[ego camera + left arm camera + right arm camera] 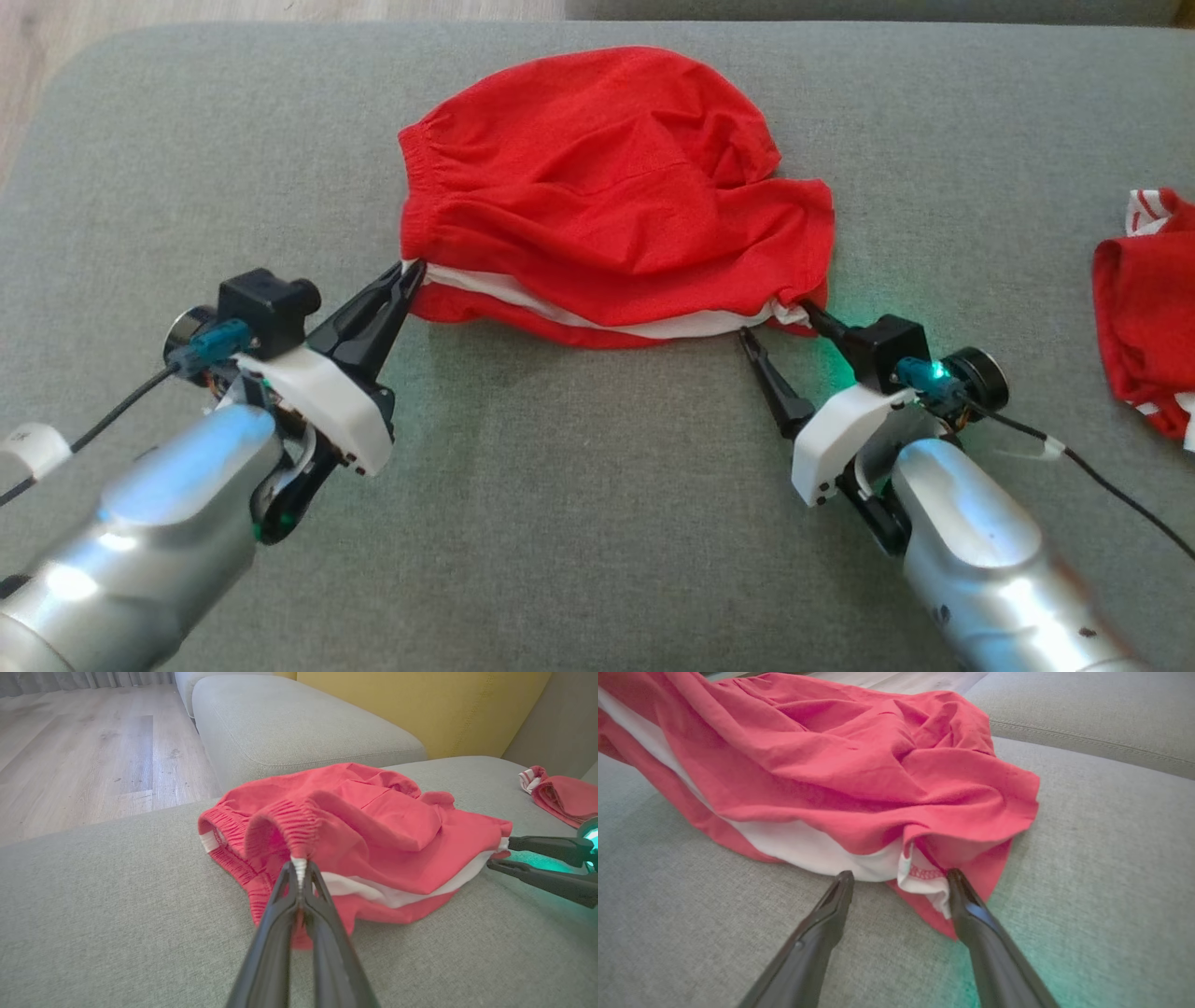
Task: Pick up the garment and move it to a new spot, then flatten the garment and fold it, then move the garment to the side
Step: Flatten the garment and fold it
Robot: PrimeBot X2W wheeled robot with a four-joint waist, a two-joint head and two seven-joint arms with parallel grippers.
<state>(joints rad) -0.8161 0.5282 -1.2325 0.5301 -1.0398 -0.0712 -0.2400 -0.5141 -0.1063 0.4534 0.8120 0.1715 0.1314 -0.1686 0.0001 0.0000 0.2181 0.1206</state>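
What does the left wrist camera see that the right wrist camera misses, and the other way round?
Left wrist view: wooden floor, a yellow backrest, another red cloth, and the left gripper shut on the waistband. Right wrist view: the white hem corner up close, with red stitching. Both: the red garment on the grey cushion, and the open right gripper.

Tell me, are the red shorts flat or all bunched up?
Bunched up, not flat. The red shorts lie in a wrinkly heap on the grey cushion, with a red layer doubled over a white stripe.
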